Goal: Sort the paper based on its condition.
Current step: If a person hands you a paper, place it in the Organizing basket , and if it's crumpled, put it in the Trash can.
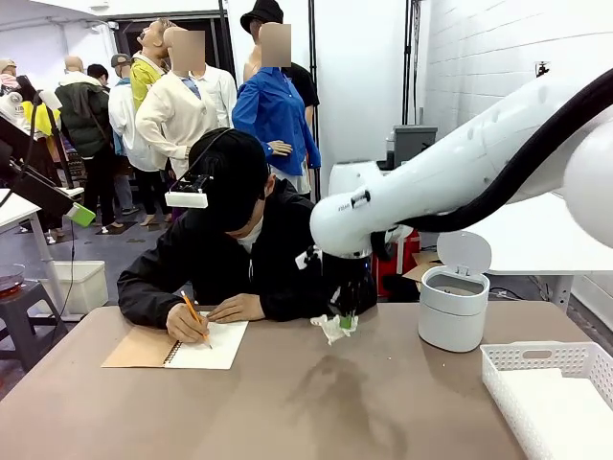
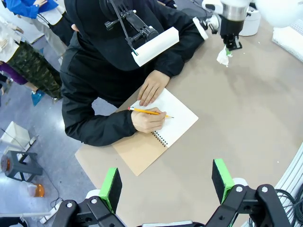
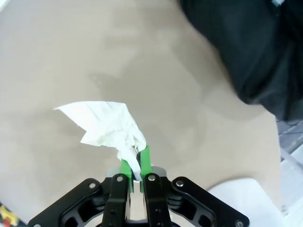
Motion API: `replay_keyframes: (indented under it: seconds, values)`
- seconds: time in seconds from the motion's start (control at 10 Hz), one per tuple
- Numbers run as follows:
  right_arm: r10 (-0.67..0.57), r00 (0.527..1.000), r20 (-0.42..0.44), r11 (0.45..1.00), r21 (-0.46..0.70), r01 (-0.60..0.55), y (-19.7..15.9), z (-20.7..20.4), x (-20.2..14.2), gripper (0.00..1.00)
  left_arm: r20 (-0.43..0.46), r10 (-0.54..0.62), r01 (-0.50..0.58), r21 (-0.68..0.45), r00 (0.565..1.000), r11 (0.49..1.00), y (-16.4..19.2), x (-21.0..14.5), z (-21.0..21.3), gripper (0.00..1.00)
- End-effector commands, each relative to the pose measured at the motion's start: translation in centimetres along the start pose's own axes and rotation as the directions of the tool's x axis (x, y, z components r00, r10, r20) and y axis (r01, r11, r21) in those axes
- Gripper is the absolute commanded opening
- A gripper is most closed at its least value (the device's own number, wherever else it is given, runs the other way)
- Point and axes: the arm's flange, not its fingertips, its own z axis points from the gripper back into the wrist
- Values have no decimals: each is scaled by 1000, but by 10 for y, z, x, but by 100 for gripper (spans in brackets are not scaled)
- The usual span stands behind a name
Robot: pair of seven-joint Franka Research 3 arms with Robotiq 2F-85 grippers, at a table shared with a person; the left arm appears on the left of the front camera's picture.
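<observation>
In the right wrist view, the right fingers (image 3: 145,161) are pinched shut on crumpled paper (image 3: 106,125) above the tabletop (image 3: 71,56). The front view adds a bin (image 1: 453,311) and basket (image 1: 536,352) nearby. In the left wrist view, the left fingers (image 2: 221,174) are spread wide and empty.

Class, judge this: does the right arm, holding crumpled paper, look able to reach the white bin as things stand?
Probably yes. The right tool, shut on the crumpled paper, hangs over the table near the white bin, whose lid stands open; nothing stands between them.
</observation>
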Motion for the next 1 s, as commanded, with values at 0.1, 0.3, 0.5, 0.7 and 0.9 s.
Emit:
replay_keyframes:
  seconds: [0.1, 0.3, 0.5, 0.7, 0.9]
  values:
    - [-71, 996, 48, 997, 17, 70, 14, 68, -35, 0, -1, 2, -2, -1, 1000, 1000, 0, 0, 0, 100]
    - [-96, 991, 97, 995, 39, 93, 18, 113, -49, 0, -1, 2, -2, -1, 1000, 1000, 0, 0, 0, 100]
    - [-113, 983, 145, 993, -27, 118, 16, 160, -61, 0, -1, 2, -2, -1, 1000, 1000, 0, 0, 0, 100]
    - [-134, 971, 197, 984, -89, 154, 11, 197, -67, 0, -1, 2, -2, -1, 1000, 1000, 0, 0, 0, 100]
    - [-142, 965, 218, 978, -121, 171, 9, 224, -74, 0, -1, 2, -2, -1, 1000, 1000, 0, 0, 0, 100]
